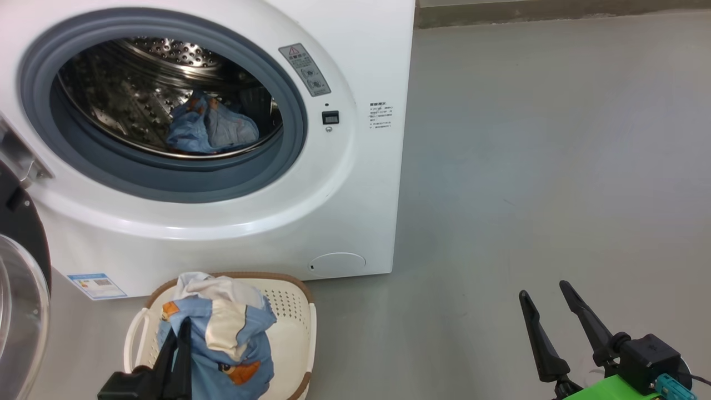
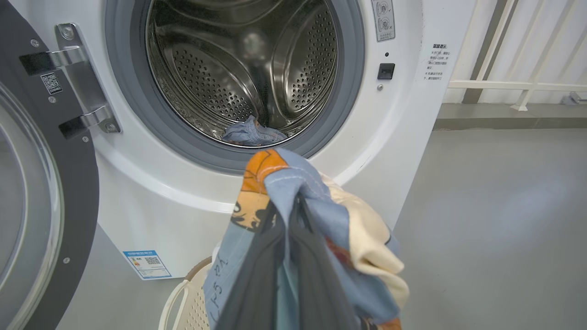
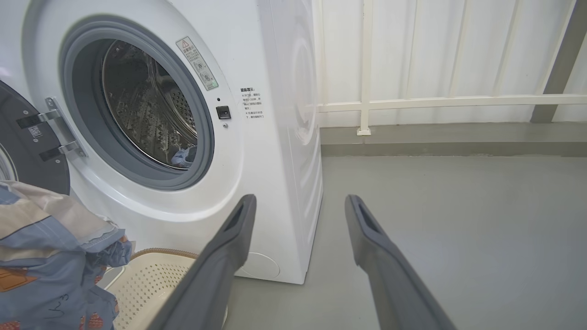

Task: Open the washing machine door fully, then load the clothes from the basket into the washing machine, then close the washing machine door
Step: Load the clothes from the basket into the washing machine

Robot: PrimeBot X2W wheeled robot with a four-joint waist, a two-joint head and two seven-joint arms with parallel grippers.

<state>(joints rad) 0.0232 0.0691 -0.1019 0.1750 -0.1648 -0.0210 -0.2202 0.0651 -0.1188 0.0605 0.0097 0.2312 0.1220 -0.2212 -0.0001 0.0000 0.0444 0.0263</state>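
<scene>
Above the basket (image 1: 290, 312), clothes (image 1: 233, 333) hang clamped in the left pincer (image 1: 179, 331).

drum opening (image 1: 122, 100) unblocked | washing machine door (image 1: 28, 239) swung left | basket (image 1: 291, 316) below opening

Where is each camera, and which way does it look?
Head view: on the head, looking down at white washing machine, cream perforated basket; left gripper, right gripper below.
Left wrist view: faces the steel drum; own shut fingers pinch blue printed cloth.
Right wrist view: faces the machine's corner; own open fingers.
All share the drum.
</scene>
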